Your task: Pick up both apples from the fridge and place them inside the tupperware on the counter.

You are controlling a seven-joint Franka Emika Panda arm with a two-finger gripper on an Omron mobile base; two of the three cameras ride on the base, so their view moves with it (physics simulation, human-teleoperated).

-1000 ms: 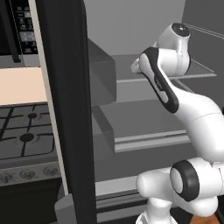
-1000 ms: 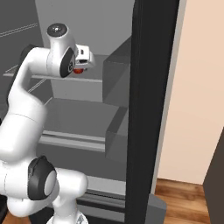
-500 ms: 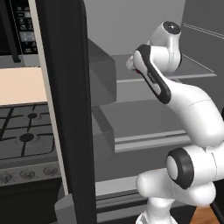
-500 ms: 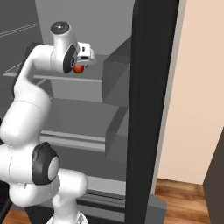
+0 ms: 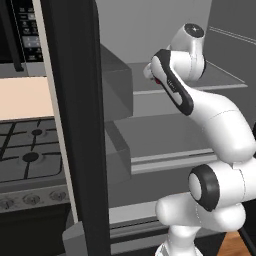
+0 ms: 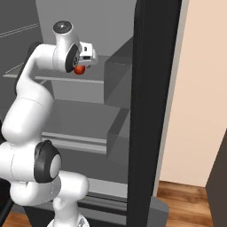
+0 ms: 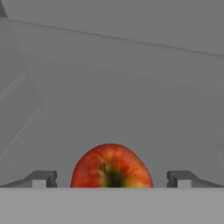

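— Between the spread, empty fingers (image 7: 112, 179) the red apple (image 7: 111, 167) is seen, on the fridge shelf (image 6: 91, 80).
— Light, firm, smooth skin is judged; its widest middle should be gripped.

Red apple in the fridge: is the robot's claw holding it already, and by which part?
Not held. The red apple sits between the open gripper fingertips, which stand clear of its sides.
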